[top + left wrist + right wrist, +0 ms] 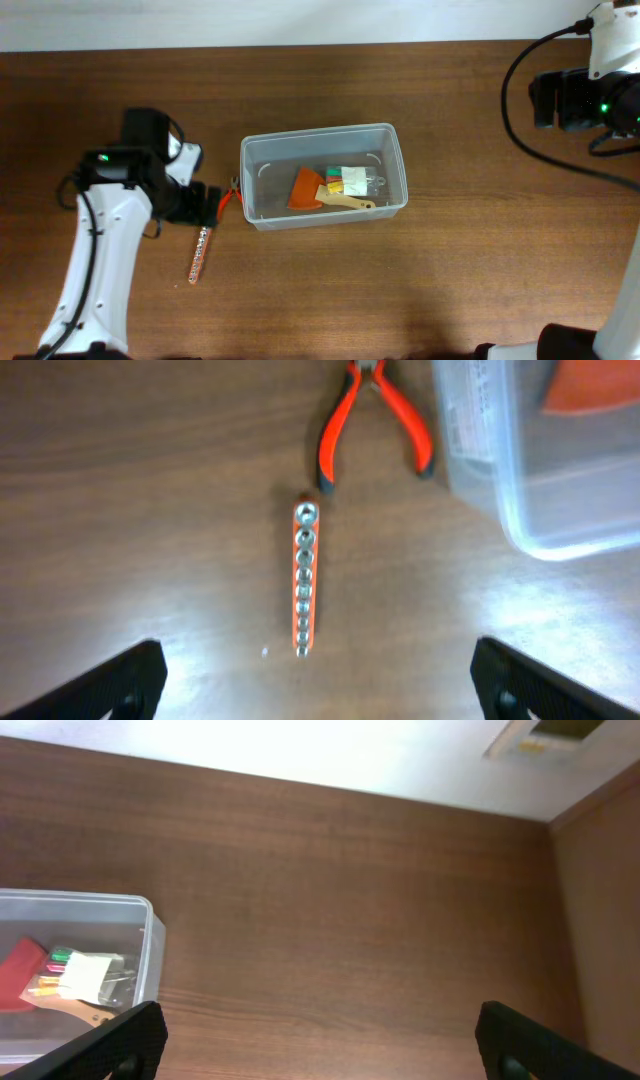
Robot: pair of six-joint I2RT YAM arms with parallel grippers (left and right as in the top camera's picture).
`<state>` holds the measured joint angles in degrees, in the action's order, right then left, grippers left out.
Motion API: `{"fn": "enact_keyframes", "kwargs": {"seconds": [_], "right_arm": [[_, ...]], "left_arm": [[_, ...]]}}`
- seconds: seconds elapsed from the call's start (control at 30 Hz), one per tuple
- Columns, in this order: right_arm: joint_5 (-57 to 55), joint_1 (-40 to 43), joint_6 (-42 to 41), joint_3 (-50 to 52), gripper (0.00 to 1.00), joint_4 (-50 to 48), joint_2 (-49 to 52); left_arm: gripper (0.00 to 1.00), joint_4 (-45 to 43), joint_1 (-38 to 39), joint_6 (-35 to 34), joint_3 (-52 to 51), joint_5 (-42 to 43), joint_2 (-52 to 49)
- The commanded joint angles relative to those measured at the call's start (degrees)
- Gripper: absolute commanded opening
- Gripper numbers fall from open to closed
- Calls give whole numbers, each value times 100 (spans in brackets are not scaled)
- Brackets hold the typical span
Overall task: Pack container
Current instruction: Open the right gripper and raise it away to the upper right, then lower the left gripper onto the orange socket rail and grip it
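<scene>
Table: pliers, bit strip (orange) near container.

I see a brown wooden table carrying the clear container, red-handled pliers just beside it, and an orange bit strip nearby.

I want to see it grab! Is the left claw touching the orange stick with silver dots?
Apart. The left wrist view shows the left gripper open, bare table between each finger and the orange stick.
</scene>
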<state>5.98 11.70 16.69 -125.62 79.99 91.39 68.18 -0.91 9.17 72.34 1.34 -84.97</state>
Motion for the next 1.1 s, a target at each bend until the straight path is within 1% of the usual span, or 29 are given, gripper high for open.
{"fn": "enact_keyframes", "kwargs": {"seconds": [0.0,0.07,0.2,0.33,0.5,0.7,0.87,1.07], "right_arm": [[398,81,-111,22,99,-20,162],[398,81,-111,22,99,-44,234],[398,70,-111,26,99,-24,415],[398,70,-114,28,99,-2,546],[400,70,-111,37,99,-2,568],[398,70,-114,37,99,42,568],[398,70,-111,35,99,44,568],[398,70,-111,35,99,61,568]], "left_arm": [[99,-350,2,-22,-636,42,17],[99,-664,2,107,-1023,39,17],[99,-1270,2,63,-1843,42,17],[99,-1829,0,57,-2282,33,-4],[99,-2304,0,-55,-2481,-57,-201],[99,-2712,0,-55,-2542,-227,-826],[99,-2824,0,-52,-2542,-522,-1237],[99,-2813,0,-55,-2542,-544,-1436]]}}
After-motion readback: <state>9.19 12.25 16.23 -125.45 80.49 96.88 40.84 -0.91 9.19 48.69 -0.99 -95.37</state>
